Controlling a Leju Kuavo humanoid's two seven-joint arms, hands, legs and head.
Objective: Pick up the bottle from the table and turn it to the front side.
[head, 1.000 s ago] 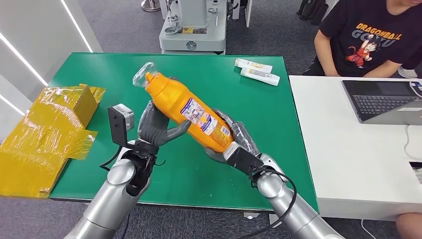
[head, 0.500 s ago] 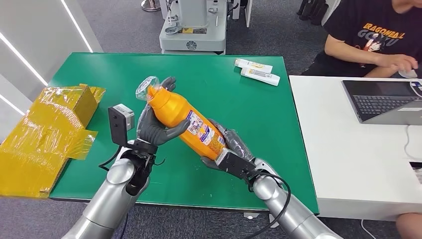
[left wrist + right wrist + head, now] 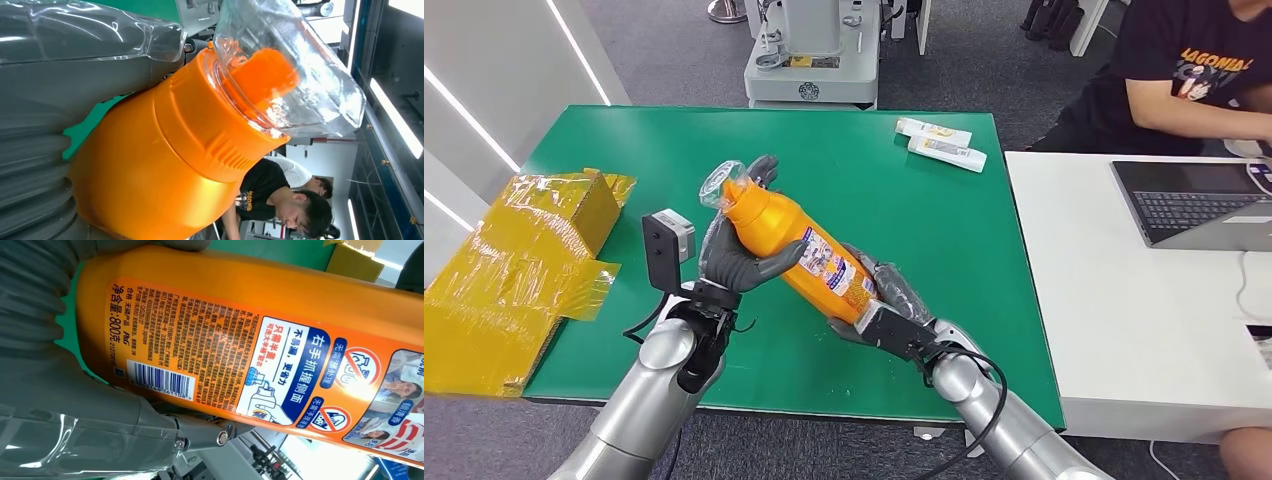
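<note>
Both hands, left hand [image 3: 742,255] and right hand [image 3: 886,305], wrap fingers around the tilted bottle [image 3: 799,248].

bottle [image 3: 799,243]: above table [image 3: 984,300], tilted, cap end toward far-left
left hand [image 3: 736,250]: on bottle's upper part
right hand [image 3: 886,305]: at bottle's base
cardboard box [image 3: 519,270]: left of table
two tubes [image 3: 941,144]: table's far-right corner
laptop [image 3: 1194,205]: right of table

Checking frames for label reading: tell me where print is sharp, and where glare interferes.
Right wrist view: the orange plastic bottle's back label and barcode are sharp, with a glare spot near the round icons. Left wrist view: the clear plastic cap carries bright reflections. Head view: the label is too small to read.
</note>
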